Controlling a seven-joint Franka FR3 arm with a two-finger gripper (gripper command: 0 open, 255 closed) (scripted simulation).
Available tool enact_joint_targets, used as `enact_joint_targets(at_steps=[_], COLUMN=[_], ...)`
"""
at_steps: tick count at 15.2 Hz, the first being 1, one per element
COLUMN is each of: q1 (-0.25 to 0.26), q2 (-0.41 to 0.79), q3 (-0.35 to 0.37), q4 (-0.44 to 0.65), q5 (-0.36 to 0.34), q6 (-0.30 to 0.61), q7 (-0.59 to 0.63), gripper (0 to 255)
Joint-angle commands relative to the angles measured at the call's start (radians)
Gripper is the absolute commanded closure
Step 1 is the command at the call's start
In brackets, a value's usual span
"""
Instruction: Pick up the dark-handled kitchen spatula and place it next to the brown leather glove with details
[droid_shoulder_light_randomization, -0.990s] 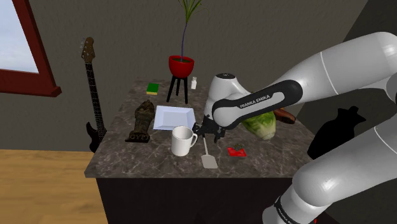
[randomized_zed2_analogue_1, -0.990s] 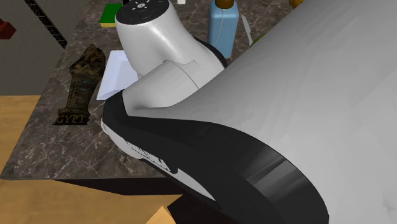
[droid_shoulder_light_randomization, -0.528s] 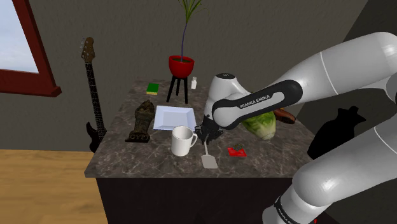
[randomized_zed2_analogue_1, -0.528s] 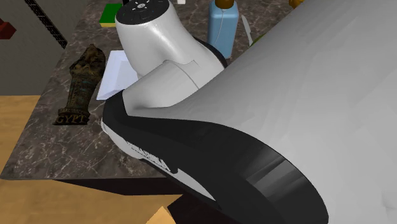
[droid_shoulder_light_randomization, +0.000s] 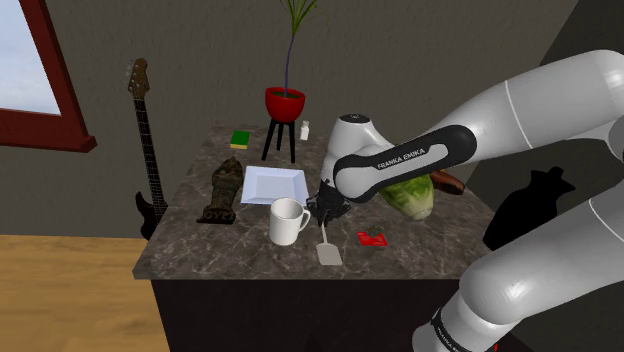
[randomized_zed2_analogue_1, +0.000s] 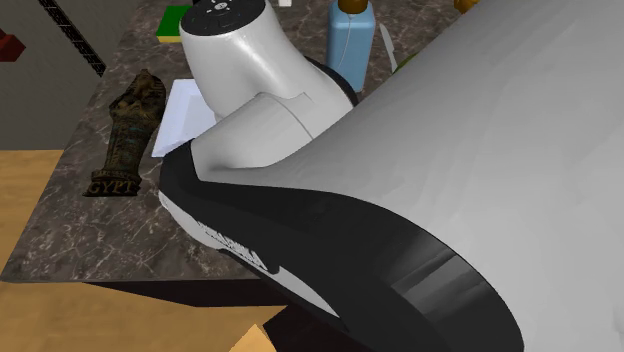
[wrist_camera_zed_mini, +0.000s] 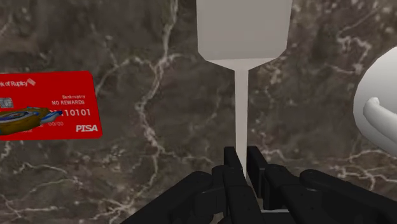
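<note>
The black two-finger end effector (wrist_camera_zed_mini: 243, 162) is closed on the thin pale shaft of the kitchen spatula with a flat pale grey blade (wrist_camera_zed_mini: 242, 38). Both fingertips (wrist_camera_zed_mini: 232, 159) press against the shaft from either side. The shaft runs straight out from the fingers to the blade. The handle end is hidden between and behind the fingers, so its colour cannot be told.

In the shoulder view the end effector (droid_shoulder_light_randomization: 325, 208) is low over the dark, white-veined marble surface (droid_shoulder_light_randomization: 200, 250). The spatula (droid_shoulder_light_randomization: 327, 248) points from it toward the near edge. Whether the blade touches the surface or sits just above it cannot be told. The spatula lies between the white handled mug (droid_shoulder_light_randomization: 288, 220) and the flat red bank card (droid_shoulder_light_randomization: 372, 238), near both and touching neither. The wrist view shows the same, with the card (wrist_camera_zed_mini: 48, 105) on one side of the shaft and the mug (wrist_camera_zed_mini: 378, 105) on the other.

The long dark brown Egyptian figurine with raised details (droid_shoulder_light_randomization: 222, 190) lies toward the shoulder view's left, beyond the mug and well apart from the spatula. A white square plate (droid_shoulder_light_randomization: 273, 185) sits just beside it. In the second exterior view the figurine (randomized_zed2_analogue_1: 125, 145) lies next to the plate (randomized_zed2_analogue_1: 185, 110), and the arm's white and black link (randomized_zed2_analogue_1: 400, 200) covers most of the surface.
</note>
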Motion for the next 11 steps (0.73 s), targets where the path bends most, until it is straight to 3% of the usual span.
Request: enact_joint_targets(at_steps=[1, 11], q1=[0.003, 0.016], q2=[-0.017, -0.109], q3=[-0.005, -0.036], q4=[0.008, 0.079], q5=[0.006, 0.028], q6=[-0.025, -0.184], q7=[-0.006, -0.033], gripper=[255, 255])
